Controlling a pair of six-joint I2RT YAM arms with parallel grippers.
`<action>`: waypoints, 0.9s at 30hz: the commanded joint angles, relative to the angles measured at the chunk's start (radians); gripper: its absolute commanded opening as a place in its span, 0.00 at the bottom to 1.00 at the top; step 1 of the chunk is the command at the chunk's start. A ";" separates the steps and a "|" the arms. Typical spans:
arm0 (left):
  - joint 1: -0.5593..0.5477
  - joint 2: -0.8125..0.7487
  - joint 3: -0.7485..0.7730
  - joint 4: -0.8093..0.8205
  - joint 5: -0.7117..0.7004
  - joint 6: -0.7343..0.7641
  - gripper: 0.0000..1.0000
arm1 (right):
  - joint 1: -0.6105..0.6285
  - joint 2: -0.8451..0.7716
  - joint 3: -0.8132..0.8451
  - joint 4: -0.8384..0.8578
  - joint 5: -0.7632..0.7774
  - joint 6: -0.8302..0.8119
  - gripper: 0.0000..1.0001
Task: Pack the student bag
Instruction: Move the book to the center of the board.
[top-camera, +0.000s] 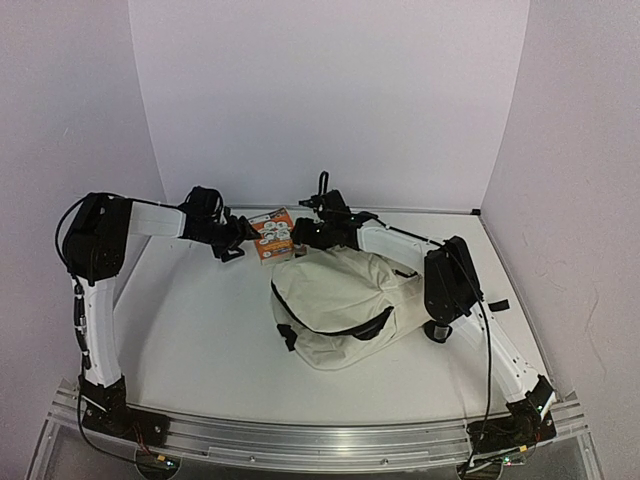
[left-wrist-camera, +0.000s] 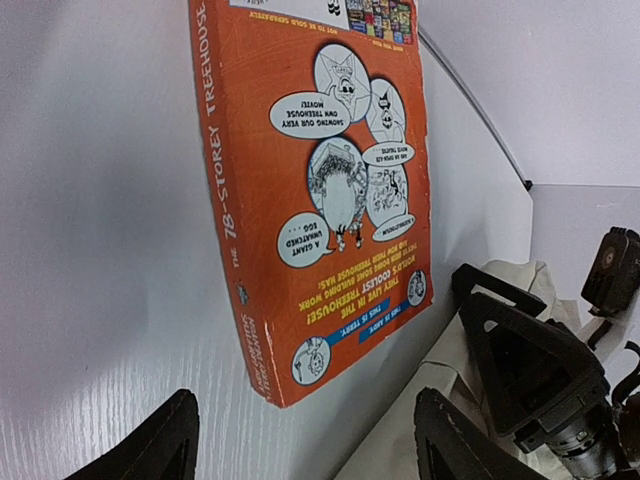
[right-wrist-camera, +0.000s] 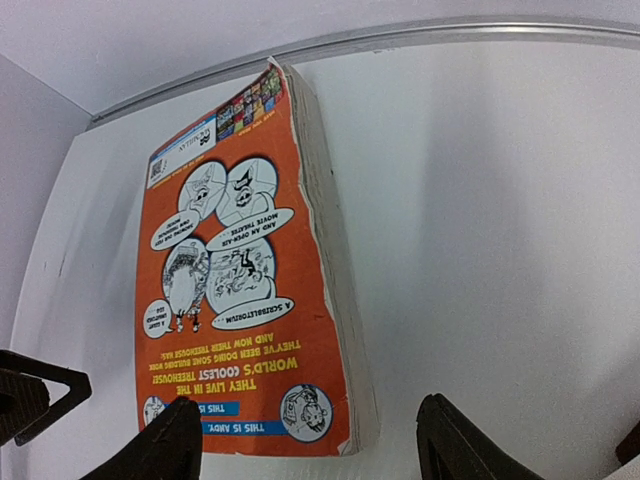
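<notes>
The cream student bag (top-camera: 335, 295) lies on its side in the middle of the table, with a black zipper line curving across its front. An orange paperback book (top-camera: 272, 234) lies flat, back cover up, just behind the bag's far left corner. My left gripper (top-camera: 241, 240) is open at the book's left edge, and my right gripper (top-camera: 301, 234) is open at its right edge. In the left wrist view the book (left-wrist-camera: 320, 190) lies ahead of the open gripper (left-wrist-camera: 300, 450), with bag fabric (left-wrist-camera: 440, 365) to the right. In the right wrist view the book (right-wrist-camera: 245, 300) lies before the open gripper (right-wrist-camera: 310, 450).
White walls enclose the table at the back and sides, close behind the book. The right gripper's black body (left-wrist-camera: 540, 370) shows in the left wrist view. The left gripper's finger (right-wrist-camera: 35, 390) shows at the left of the right wrist view.
</notes>
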 joint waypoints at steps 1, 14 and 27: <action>0.005 0.056 0.093 0.034 0.012 0.031 0.71 | 0.000 0.065 0.073 0.028 0.020 0.049 0.72; 0.007 0.201 0.230 -0.004 0.060 0.069 0.59 | 0.000 0.136 0.080 0.210 -0.259 0.029 0.70; 0.005 0.094 0.037 0.144 0.095 0.072 0.47 | 0.057 0.097 0.013 0.273 -0.404 -0.062 0.60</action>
